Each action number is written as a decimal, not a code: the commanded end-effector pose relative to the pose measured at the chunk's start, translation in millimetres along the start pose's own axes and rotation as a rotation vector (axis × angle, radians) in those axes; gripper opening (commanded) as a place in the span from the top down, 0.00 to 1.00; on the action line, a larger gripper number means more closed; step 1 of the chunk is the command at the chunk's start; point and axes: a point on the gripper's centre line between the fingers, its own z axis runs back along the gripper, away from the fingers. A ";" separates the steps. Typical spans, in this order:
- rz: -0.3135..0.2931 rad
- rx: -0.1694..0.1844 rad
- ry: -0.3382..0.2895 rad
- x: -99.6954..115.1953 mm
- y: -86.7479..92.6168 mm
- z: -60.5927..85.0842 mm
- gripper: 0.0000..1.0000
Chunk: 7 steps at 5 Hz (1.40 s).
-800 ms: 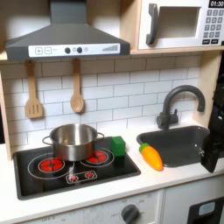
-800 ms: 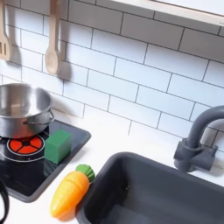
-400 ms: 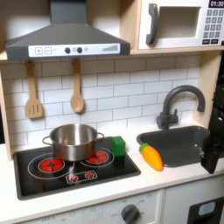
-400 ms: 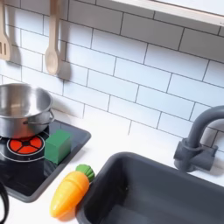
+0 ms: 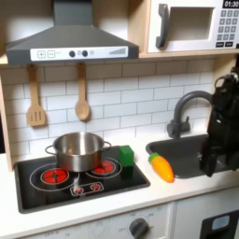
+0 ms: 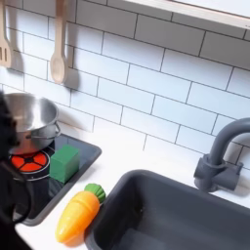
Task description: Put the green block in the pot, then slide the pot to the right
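The green block (image 5: 125, 155) sits on the right edge of the black stove top (image 5: 56, 189), just right of the silver pot (image 5: 77, 149), which stands on the burners. In the second exterior view the green block (image 6: 65, 162) is beside the pot (image 6: 25, 119), apart from it. My gripper (image 5: 217, 149) is the lower end of a dark, blurred arm over the sink (image 5: 191, 149) at the first exterior view's right, well away from the block. Its fingers are too blurred to read.
An orange carrot toy (image 5: 161, 167) lies between stove and sink; it also shows as the carrot (image 6: 78, 213) in the second exterior view. A grey faucet (image 5: 187, 107) rises behind the sink. Wooden utensils (image 5: 82, 93) hang on the tiled wall. A dark blur (image 6: 12, 186) covers the second exterior view's left edge.
The arm has shifted a little sideways over the sink in the first exterior view. A dark blur has entered the second exterior view's left. Block, pot and carrot are unmoved.
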 end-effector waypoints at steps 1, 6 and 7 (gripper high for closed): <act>-0.013 0.012 -0.023 28.5 6.1 -3.6 0.00; -0.013 0.033 -0.065 112.0 28.3 -16.6 0.00; -0.022 0.032 -0.082 126.2 30.5 -20.5 0.00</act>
